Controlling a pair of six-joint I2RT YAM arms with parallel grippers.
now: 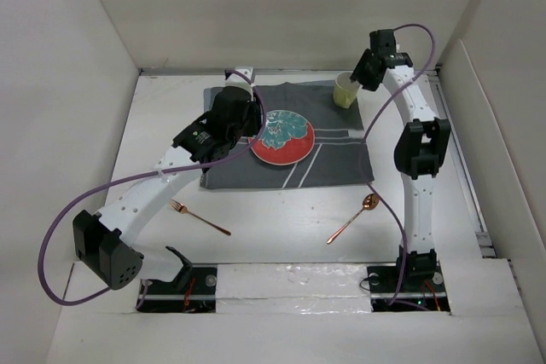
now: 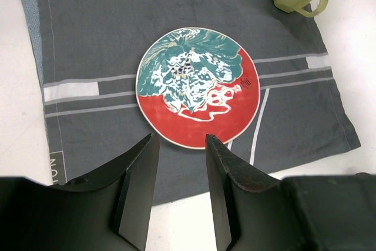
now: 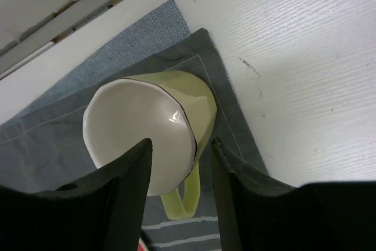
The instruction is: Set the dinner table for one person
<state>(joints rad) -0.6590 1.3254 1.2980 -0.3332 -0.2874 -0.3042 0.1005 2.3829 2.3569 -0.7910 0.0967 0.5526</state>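
Your right jaws stand apart, straddling the handle-side wall of the green mug (image 3: 141, 127) on the placemat's (image 2: 88, 39) far corner. Close off-centre and you may tip it or drag the cloth. Your left jaws hang apart and empty over the plate's (image 2: 197, 95) near rim. The white bench (image 1: 281, 210) carries everything, with the fork (image 1: 199, 217) and spoon (image 1: 354, 217) lying bare on it. The mug's dark script and the placemat's corner label are too small to read.
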